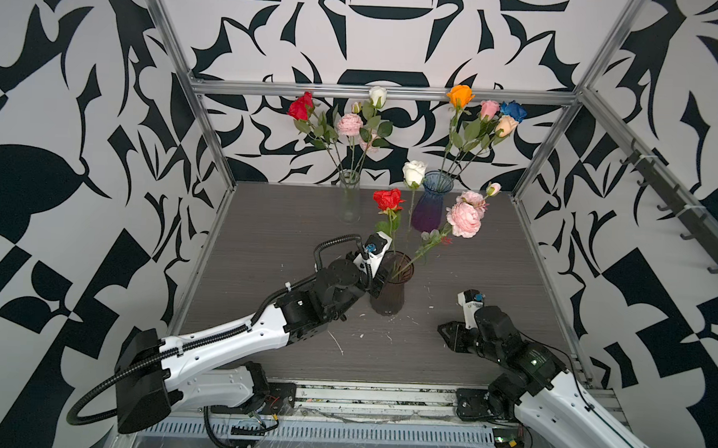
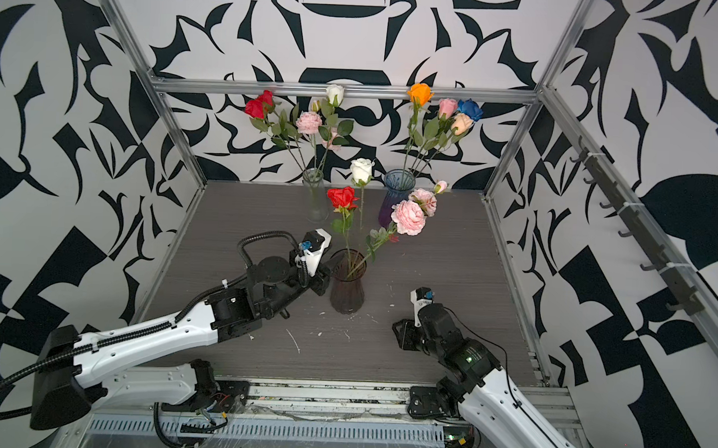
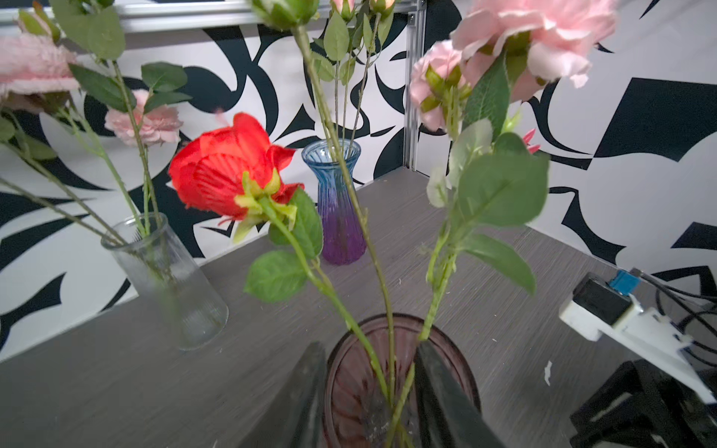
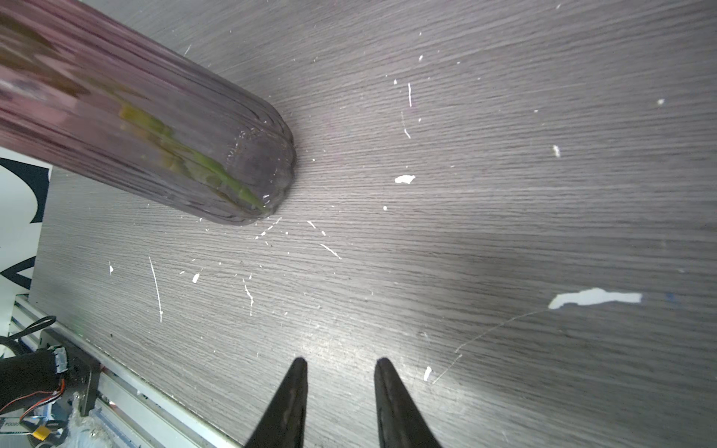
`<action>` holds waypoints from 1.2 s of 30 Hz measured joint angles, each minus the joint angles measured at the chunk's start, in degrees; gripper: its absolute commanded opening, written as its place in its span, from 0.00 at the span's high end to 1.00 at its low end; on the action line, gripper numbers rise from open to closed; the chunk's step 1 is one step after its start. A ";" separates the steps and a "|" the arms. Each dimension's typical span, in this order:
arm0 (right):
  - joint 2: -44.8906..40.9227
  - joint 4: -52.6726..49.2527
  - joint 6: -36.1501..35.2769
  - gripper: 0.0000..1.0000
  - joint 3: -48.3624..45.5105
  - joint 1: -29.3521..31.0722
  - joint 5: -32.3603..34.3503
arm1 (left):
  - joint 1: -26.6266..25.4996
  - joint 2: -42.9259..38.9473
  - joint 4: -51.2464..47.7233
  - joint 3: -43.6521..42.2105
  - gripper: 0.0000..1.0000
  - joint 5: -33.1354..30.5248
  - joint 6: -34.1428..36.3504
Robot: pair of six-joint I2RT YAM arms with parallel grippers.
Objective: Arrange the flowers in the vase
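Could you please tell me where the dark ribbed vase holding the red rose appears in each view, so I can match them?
Top view: dark ribbed vase mid-table, under the red rose.
Top view: vase in the same spot.
Left wrist view: vase mouth seen between the left tool's fingers.
Right wrist view: vase base, blurred, ahead of the right tool.
Shared landmark: green stems inside it.

The space is enclosed on the left, far and right by white walls (image 1: 398,43) printed with bold black abstract shapes. An aluminium frame (image 1: 379,93) is run along the far wall and up the corners. The floor is formed by a grey wood-grain tabletop (image 1: 265,229) flecked with white marks. A row of black hooks (image 1: 663,183) is mounted on the right rail. A slotted metal strip (image 1: 340,432) is laid along the near edge. Even light is cast throughout.
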 measured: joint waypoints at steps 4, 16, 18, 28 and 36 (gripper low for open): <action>-3.93 0.00 0.00 0.67 -0.24 0.00 0.02 | 1.40 -5.64 -1.95 -4.92 0.17 2.21 -1.99; -0.72 0.02 -0.20 0.65 -0.31 0.22 0.02 | 2.32 -19.58 -1.38 -20.65 0.04 11.21 -6.19; -0.24 0.00 -0.22 0.65 -0.31 0.26 0.04 | 2.32 -20.70 -1.16 -22.34 0.04 11.30 -6.73; -0.04 0.07 -0.24 0.62 -0.31 0.26 0.04 | 2.32 -16.20 1.18 -25.33 0.01 11.39 -9.11; 0.11 0.07 -0.24 0.62 -0.31 0.26 0.07 | 2.32 -0.68 8.35 -22.32 0.01 13.66 -6.84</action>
